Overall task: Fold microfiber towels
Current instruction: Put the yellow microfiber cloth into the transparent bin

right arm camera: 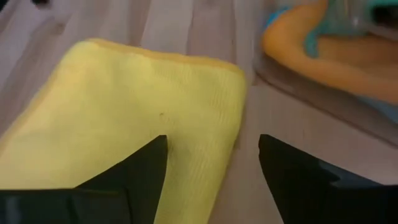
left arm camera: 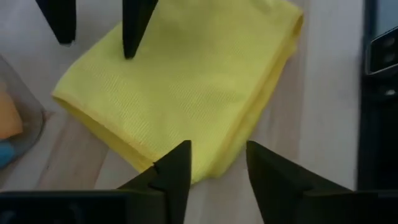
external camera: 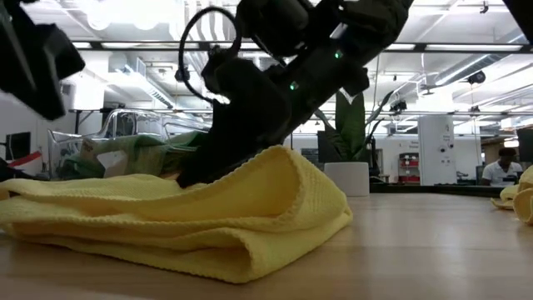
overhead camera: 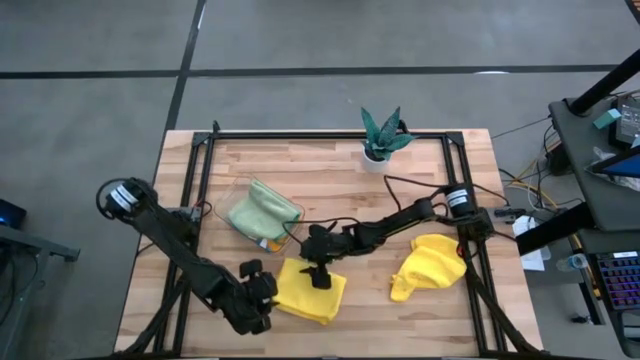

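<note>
A folded yellow towel (overhead camera: pixel 312 292) (external camera: pixel 208 218) lies flat on the wooden table near its front edge. My left gripper (overhead camera: pixel 264 296) (left arm camera: pixel 217 169) hangs open above the towel's left corner, clear of it. My right gripper (overhead camera: pixel 319 276) (right arm camera: pixel 214 168) is open and low over the towel's far edge, one finger above the cloth and one above bare wood. A second yellow towel (overhead camera: pixel 430 266) lies crumpled to the right. A pale green towel (overhead camera: pixel 262 210) lies on top of an orange towel (right arm camera: pixel 292 43) and a blue one in the clear tray (overhead camera: pixel 238 192). My right gripper slants down from the table's far right, and one finger (external camera: pixel 198 167) ends at the top layer of the folded yellow towel (right arm camera: pixel 186 118) near its far edge. I cannot tell whether it touches the cloth.
A small teal-leaved plant in a white pot (overhead camera: pixel 381 138) stands at the far edge. A black frame (overhead camera: pixel 330 134) runs round the table's back and sides. Bare wood lies between the two yellow towels (overhead camera: pixel 372 290).
</note>
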### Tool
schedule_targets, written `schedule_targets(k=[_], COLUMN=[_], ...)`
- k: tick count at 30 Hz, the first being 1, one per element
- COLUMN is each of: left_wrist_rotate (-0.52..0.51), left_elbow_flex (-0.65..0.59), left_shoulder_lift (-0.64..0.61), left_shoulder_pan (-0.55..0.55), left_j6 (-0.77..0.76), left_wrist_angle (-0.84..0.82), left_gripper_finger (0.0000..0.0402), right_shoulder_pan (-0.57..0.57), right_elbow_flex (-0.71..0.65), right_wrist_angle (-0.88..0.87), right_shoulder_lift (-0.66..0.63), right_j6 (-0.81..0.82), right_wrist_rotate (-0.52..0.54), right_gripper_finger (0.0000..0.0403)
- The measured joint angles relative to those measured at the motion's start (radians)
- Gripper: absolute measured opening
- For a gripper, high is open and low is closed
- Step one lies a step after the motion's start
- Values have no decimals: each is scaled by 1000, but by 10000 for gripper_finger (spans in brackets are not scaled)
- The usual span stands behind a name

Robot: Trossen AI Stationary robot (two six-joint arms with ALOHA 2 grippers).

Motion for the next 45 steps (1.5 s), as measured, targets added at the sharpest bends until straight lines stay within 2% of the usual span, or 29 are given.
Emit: schedule_targets(k=[6,9,12,17,21,23,26,30,37,41,45], left_wrist_rotate=[-40,-62,-92,-167,-178,-183,-190,-196,-124,-77,-71], left_elbow_flex=[0,0,0,-1,-6,-14,-40,-106,-220,-234,-234], left_shoulder_lift=[-37,-38,-38,-37,-37,-37,-37,-42,-47,-48,-48], left_shoulder_pan=[0,2,2,4,15,20,28,42,71,80,79], left_j6=[39,64,70,71,53,39,7,-35,-88,-104,-103], left_wrist_angle=[-1,-1,-1,-1,-1,1,30,156,384,363,348], left_gripper_finger=[181,192,194,194,194,194,194,194,194,208,249], right_shoulder_pan=[5,8,8,9,9,12,24,62,149,158,156], right_elbow_flex=[1,3,3,2,2,2,1,1,-2,-2,-5], right_wrist_angle=[32,70,80,90,80,68,55,27,-39,-49,-48], right_shoulder_lift=[45,65,71,71,63,50,21,-18,-74,-77,-77], right_j6=[44,51,52,38,26,19,-28,-98,-249,-250,-272], right_wrist_rotate=[-34,-96,-110,-121,-125,-124,-118,-94,145,154,162], right_gripper_finger=[233,231,212,133,42,19,14,11,9,9,9])
